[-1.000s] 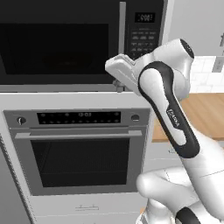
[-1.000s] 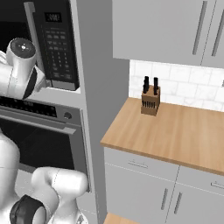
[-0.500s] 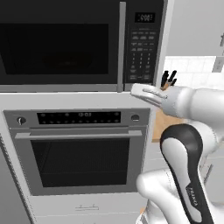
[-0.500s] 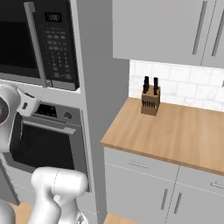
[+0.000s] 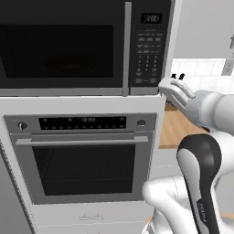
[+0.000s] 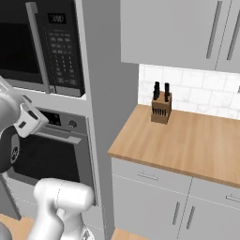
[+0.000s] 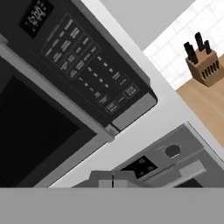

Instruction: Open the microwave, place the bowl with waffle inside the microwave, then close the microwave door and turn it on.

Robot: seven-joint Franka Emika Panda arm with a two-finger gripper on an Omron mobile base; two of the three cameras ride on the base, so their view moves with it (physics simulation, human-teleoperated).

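A grey kitchen wall column here, pale cabinets and a white tiled backsplash off to the right. Set high in that column sits the microwave [image 5: 87,45], one of them, and its microwave door [image 5: 61,45] is shut flat, the long silver bar handle [image 5: 127,48] standing upright beside the dark keypad strip [image 5: 150,45]. One small display glows at the top of that strip. Directly beneath is a single wall oven [image 5: 84,155], its door closed too, with a horizontal handle across it.

The gripper [image 5: 168,84] hangs just off the microwave's lower right corner, near the bottom of the keypad, fingers pressed together with nothing between them. In the left base view it reads as a pale hand with the white arm bending back towards the lower right.

The right base view opens up what the left barely hints at: a wooden counter [image 6: 187,140] stretching right, one knife block [image 6: 161,107] standing at the back against the tiles, grey drawers below and upper cabinets above.

The hand view, rolled over, gives the keypad [image 7: 87,65] up close, rows of buttons legible as shapes, and the oven's control panel [image 7: 166,157] below, with the knife block [image 7: 203,63] far off.
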